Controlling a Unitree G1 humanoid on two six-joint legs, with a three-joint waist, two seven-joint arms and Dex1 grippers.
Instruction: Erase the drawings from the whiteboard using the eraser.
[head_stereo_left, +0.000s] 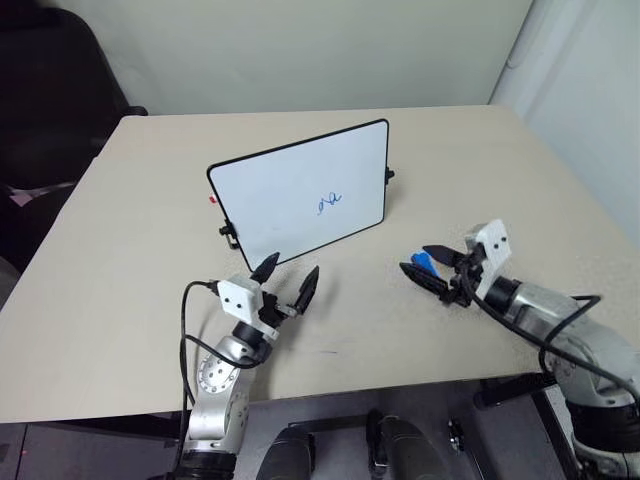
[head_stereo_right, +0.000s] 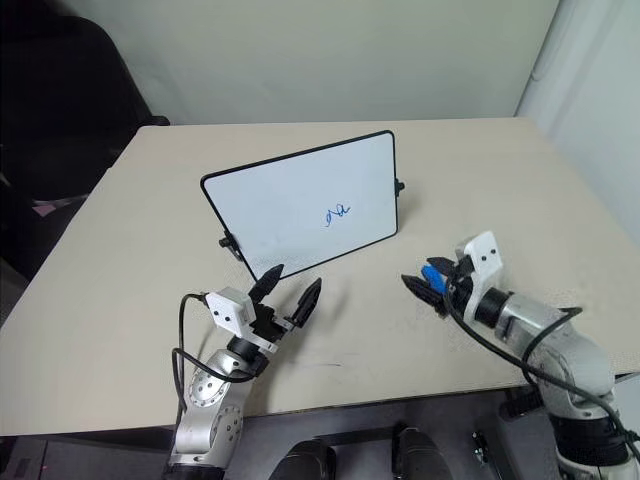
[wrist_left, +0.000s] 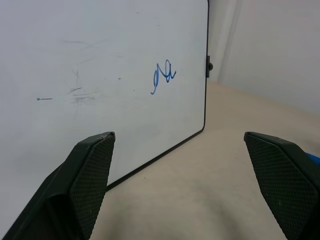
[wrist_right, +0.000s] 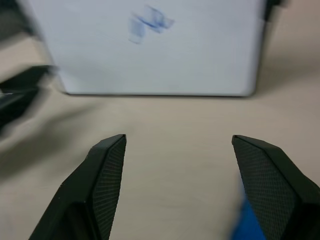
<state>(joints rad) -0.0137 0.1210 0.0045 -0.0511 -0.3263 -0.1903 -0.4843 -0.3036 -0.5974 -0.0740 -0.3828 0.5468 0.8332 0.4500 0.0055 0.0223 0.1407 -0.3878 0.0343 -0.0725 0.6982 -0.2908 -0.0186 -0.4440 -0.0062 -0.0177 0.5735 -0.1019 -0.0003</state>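
Note:
The whiteboard stands tilted on the table, a black-framed white board with small side clips. The drawings, a small blue scribble, sit right of its middle and also face my left gripper in the left wrist view. My left gripper is open just in front of the board's lower edge, holding nothing. My right gripper is open to the right of the board, pointing toward it. The blue eraser shows between its two fingers, close to one finger. I cannot tell whether they touch.
The beige table spreads out around the board, and its front edge is just below both arms. A dark chair stands off the far left corner. A white wall runs behind the table.

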